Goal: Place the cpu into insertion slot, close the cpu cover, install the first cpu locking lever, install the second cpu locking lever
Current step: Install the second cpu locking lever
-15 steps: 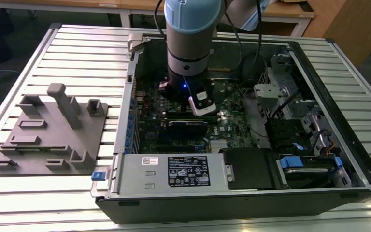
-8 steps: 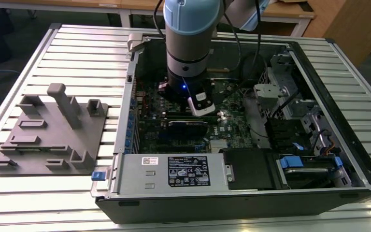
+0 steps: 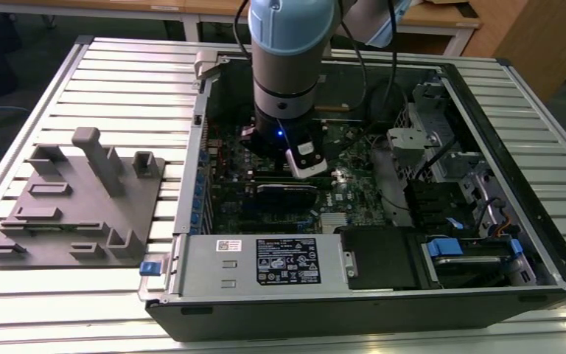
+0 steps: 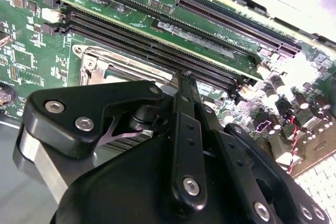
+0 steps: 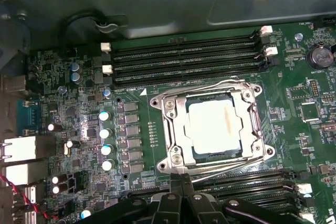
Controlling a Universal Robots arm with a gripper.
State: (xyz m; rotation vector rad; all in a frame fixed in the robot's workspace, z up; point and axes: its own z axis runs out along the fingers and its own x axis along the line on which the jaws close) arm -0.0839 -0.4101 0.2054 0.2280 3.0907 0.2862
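Note:
In the first wrist view the cpu [image 5: 215,127] lies flat in the insertion slot [image 5: 158,167], its pale silver top showing through the cpu cover [image 5: 169,129], which is down over it. Thin wire levers run along two opposite sides of the frame, one [image 5: 199,88] by the memory slots and one [image 5: 236,164] on the gripper's side. I cannot tell whether either is hooked. My gripper [image 5: 181,179] is shut, fingertips together just off the socket's edge near the end of the closer lever. The second wrist view shows the gripper [image 4: 185,77] at the socket frame [image 4: 100,59].
The arm [image 3: 283,74] reaches down into the open computer case [image 3: 500,96]. Long black memory slots [image 5: 184,59] flank the socket. A row of capacitors [image 5: 105,129] stands beside it. A white-labelled silver box [image 3: 263,262] and drive bays [image 3: 441,177] fill the case's edges. A grey fixture [image 3: 77,199] sits outside.

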